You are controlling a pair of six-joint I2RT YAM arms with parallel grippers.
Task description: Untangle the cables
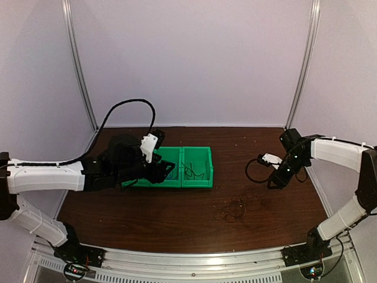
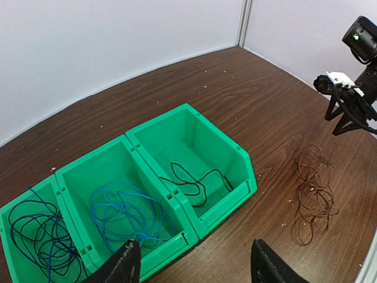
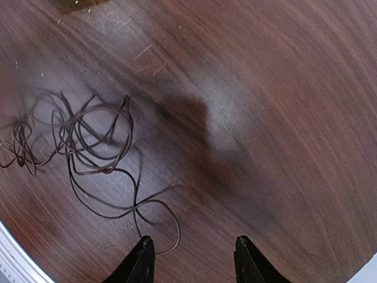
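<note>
Green bins (image 2: 244,168) of blue cables (image 2: 126,212) and a black cable (image 2: 191,180) showed from your left wrist, only a brown tangle (image 3: 82,141) from your right; left gripper (image 2: 194,247) and right gripper (image 3: 193,240) gaped empty.

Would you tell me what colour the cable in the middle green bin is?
Bright blue. The cable shows best in the left wrist view.

It looked like a robotics lab cell: plain white panels (image 1: 194,59) and aluminium posts (image 1: 79,65) enclosed a dark wooden table (image 1: 147,215), the left arm (image 1: 47,175) and right arm (image 1: 339,152) bolted to a metal rail (image 1: 194,259).
</note>
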